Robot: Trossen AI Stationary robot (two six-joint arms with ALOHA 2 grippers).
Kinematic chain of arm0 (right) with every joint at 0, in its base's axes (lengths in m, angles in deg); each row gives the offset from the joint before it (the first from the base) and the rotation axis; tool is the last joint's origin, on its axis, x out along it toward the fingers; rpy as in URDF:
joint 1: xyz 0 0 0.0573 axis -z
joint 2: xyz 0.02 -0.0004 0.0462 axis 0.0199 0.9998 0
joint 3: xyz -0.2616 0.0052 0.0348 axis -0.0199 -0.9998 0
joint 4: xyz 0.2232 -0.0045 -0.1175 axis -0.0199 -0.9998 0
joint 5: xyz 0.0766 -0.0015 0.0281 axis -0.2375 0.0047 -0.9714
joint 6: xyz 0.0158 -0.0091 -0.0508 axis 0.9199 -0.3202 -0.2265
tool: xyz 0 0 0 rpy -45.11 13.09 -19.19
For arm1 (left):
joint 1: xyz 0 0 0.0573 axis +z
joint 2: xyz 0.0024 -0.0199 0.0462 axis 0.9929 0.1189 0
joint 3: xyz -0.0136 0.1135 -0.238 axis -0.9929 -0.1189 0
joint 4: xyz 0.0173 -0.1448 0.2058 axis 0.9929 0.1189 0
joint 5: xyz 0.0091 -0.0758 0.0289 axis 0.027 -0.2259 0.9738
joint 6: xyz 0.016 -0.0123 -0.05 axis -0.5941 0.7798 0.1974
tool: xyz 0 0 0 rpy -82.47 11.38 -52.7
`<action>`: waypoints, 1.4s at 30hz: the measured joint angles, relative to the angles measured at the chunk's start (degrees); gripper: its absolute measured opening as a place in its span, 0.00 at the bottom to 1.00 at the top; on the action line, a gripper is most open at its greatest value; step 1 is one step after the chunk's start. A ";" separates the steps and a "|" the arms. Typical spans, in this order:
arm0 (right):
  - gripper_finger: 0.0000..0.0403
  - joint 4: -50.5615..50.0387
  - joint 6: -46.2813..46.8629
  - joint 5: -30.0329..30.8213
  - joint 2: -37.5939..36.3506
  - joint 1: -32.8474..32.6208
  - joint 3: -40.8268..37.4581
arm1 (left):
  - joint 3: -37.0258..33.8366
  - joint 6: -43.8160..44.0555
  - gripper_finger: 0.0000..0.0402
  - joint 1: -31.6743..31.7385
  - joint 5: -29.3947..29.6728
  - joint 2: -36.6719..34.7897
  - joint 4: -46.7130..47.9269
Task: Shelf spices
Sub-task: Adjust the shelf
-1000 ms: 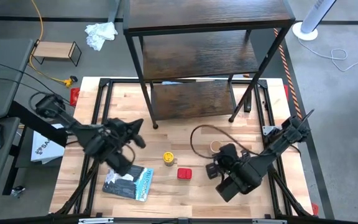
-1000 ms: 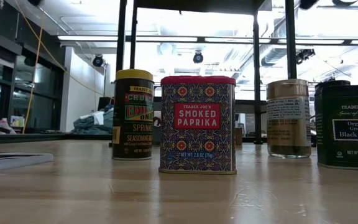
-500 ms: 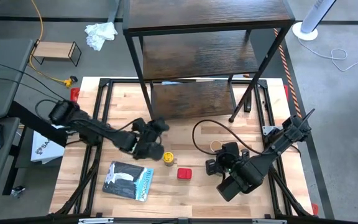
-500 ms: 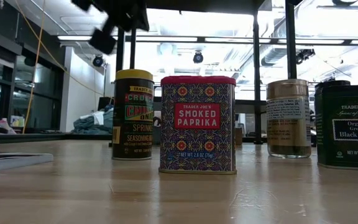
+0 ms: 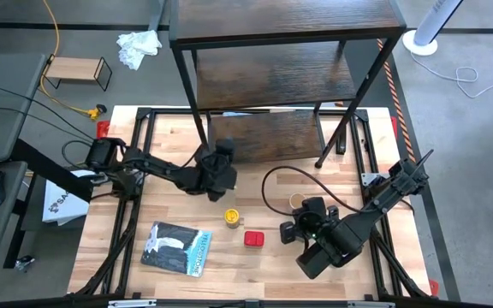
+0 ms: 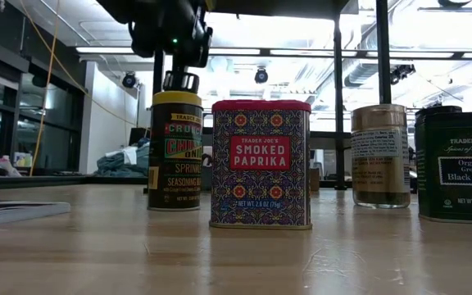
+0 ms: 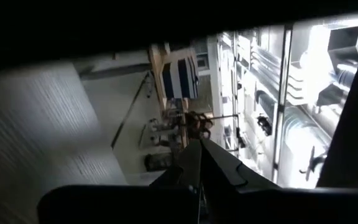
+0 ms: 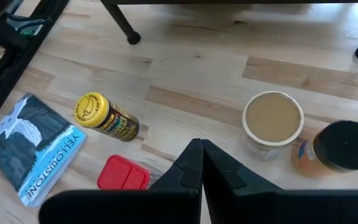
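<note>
My left gripper (image 5: 222, 154) is shut and empty. It hovers at the front edge of the dark wood shelf's (image 5: 272, 81) lowest board and shows high in the low view (image 6: 174, 41). The yellow-lidded jar (image 5: 231, 217) and the red tin (image 5: 254, 239) stand on the table in front of it. My right gripper (image 8: 201, 149) is shut and empty above the table's right part. Ahead of it stand the tan-lidded jar (image 8: 272, 119) and the brown jar with a black lid (image 8: 342, 147). The black pepper tin (image 6: 459, 164) shows in the low view.
A blue-grey Yellowstone booklet (image 5: 176, 249) lies flat near the table's near-left corner. The shelf's thin black legs (image 8: 129, 37) stand on the table behind the jars. A dark cable (image 5: 272, 184) loops over the table by the right arm. Bare wood lies between the jars and the shelf.
My left gripper has swung from above the booklet toward the table's far edge and to the right. It passed to the left of the yellow-lidded jar and now sits at the front of the shelf's lowest board. The jars and tins have kept their places.
</note>
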 joint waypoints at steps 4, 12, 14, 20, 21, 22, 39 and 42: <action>0.00 -0.01 -0.36 0.02 0.00 -0.07 0.00 | 0.00 -1.82 0.00 0.81 0.12 -0.14 0.30; 0.00 1.54 -1.46 0.04 0.00 -0.11 0.00 | 0.00 -0.41 0.00 2.49 0.17 -0.14 0.48; 0.00 1.73 -1.46 0.04 0.00 -0.17 0.00 | 0.00 0.52 0.00 3.05 0.17 -0.14 0.44; 0.00 2.38 -1.39 -0.05 0.00 -0.46 0.00 | 0.04 -1.44 0.00 4.14 -0.72 -4.00 2.17; 0.00 2.49 -1.43 -0.07 0.00 -0.46 0.00 | 0.12 -3.08 0.00 4.14 -1.19 -5.30 3.40; 0.00 2.47 -1.44 -0.06 0.00 -0.45 0.00 | 0.13 -5.20 0.00 3.96 -1.15 -6.71 5.23; 0.00 2.23 -2.97 1.42 0.02 -0.41 0.00 | 0.02 13.76 0.00 3.72 0.19 -19.65 46.12; 0.00 1.61 -4.50 1.27 0.02 -0.61 0.00 | 0.02 15.01 0.00 3.24 0.17 -19.73 45.36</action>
